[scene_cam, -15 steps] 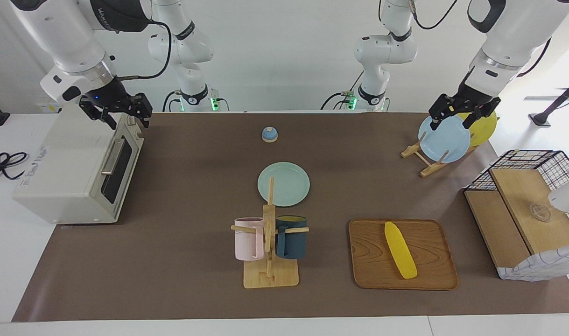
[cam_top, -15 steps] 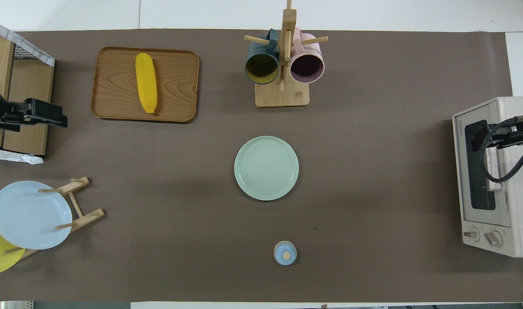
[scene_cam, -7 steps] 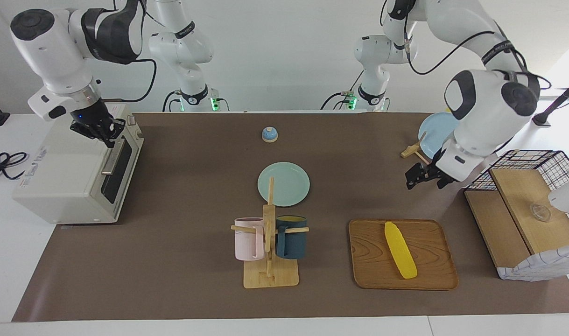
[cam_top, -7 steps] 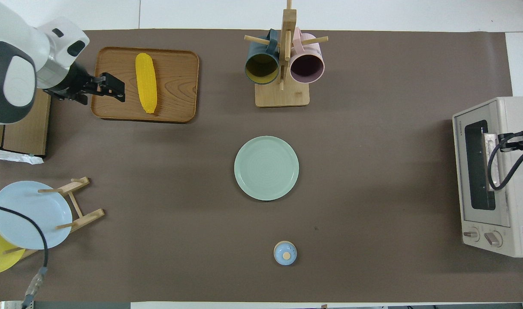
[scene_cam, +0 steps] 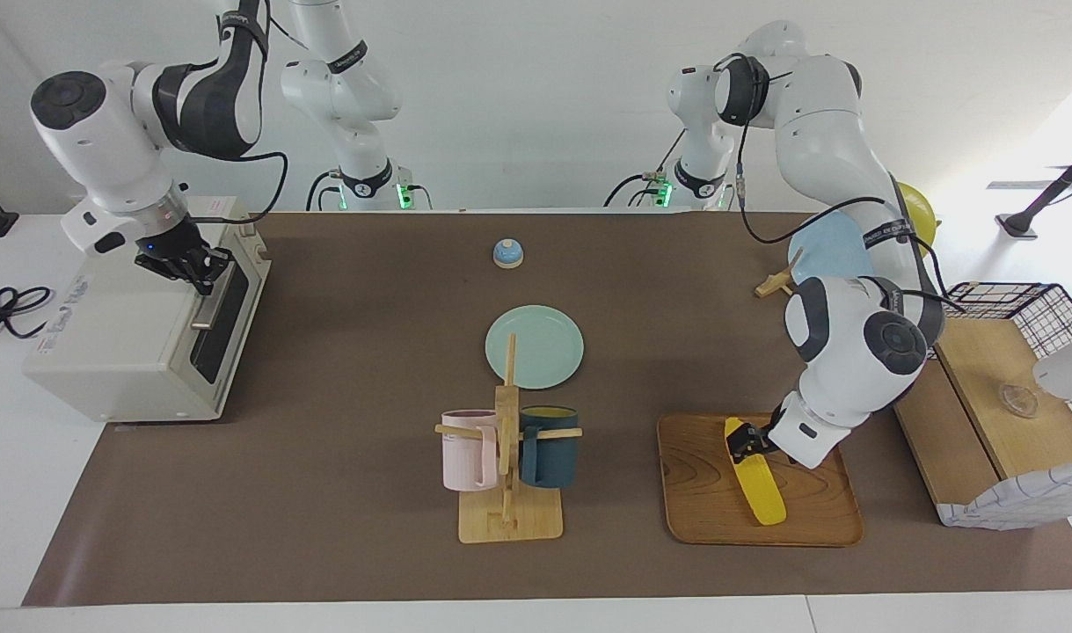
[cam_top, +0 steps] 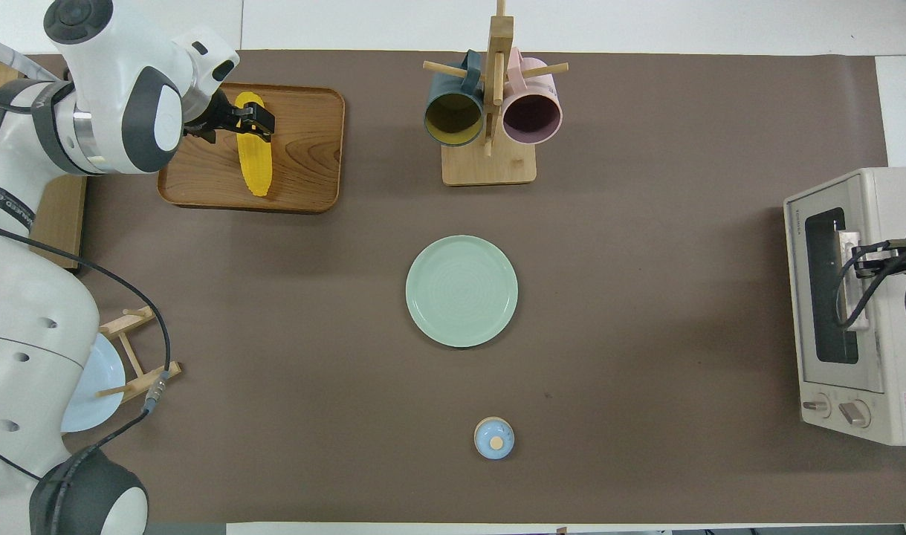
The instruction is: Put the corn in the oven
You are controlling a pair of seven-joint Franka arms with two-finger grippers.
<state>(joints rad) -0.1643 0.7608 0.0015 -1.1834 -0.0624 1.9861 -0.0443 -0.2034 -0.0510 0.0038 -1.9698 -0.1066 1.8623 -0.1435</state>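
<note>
1. The left gripper is down at the corn, its fingers spread to either side of the cob's middle. In my judgement they should close squarely across the cob's width, since a skewed grip could let it pivot or slip.
2. The corn lies flat on the wooden tray; its length runs out to both sides of the fingers.
3. The right gripper is at the oven, fingers pressed together at the bar handle of the closed door. Whether they actually pinch the bar I cannot tell.
4. I judge the door should be swung down fully before the corn arrives.
5. The corn is slim, bright yellow and finely ribbed, probably slick. The tray is grained wood with rounded corners and a low rim.
6. The oven is boxy and cream-white with a dark glass door, a metal bar and two knobs. The table has a matte brown cover.
</note>
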